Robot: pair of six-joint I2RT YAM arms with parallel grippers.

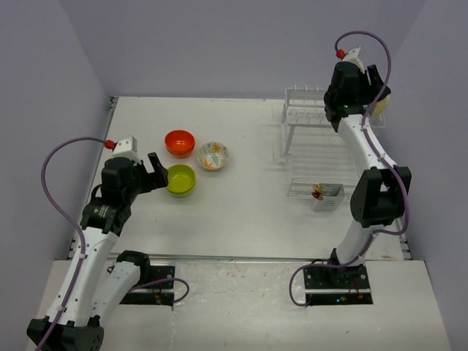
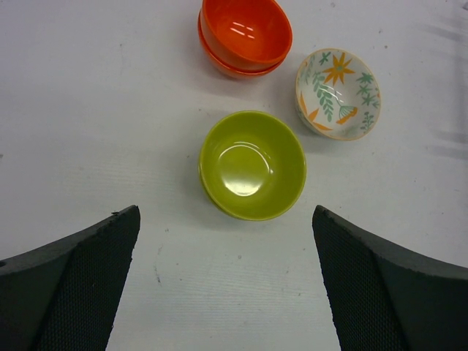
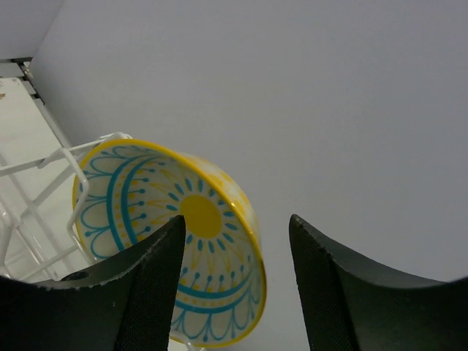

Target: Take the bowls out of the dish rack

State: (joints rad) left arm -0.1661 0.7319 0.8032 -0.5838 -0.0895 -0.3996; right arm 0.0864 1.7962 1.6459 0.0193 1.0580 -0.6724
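On the table stand two stacked orange bowls (image 1: pixel 179 142) (image 2: pixel 245 36), a white floral bowl (image 1: pixel 213 155) (image 2: pixel 338 93) and lime green bowls (image 1: pixel 180 179) (image 2: pixel 252 164), seemingly two stacked. My left gripper (image 1: pixel 157 172) (image 2: pixel 225 212) is open and empty just short of the green bowls. The white wire dish rack (image 1: pixel 314 135) (image 3: pixel 44 164) stands at the back right. A beige bowl (image 1: pixel 380 107) (image 3: pixel 139 197) with a yellow rim and blue-yellow pattern stands on edge at its far right end. My right gripper (image 1: pixel 358 102) (image 3: pixel 235 219) is closing, its jaws straddling the bowl's rim.
A small cutlery basket (image 1: pixel 327 194) holding something red-brown hangs at the rack's near side. Grey walls enclose the table on the left, back and right; the right wall is close behind the rack's bowl.
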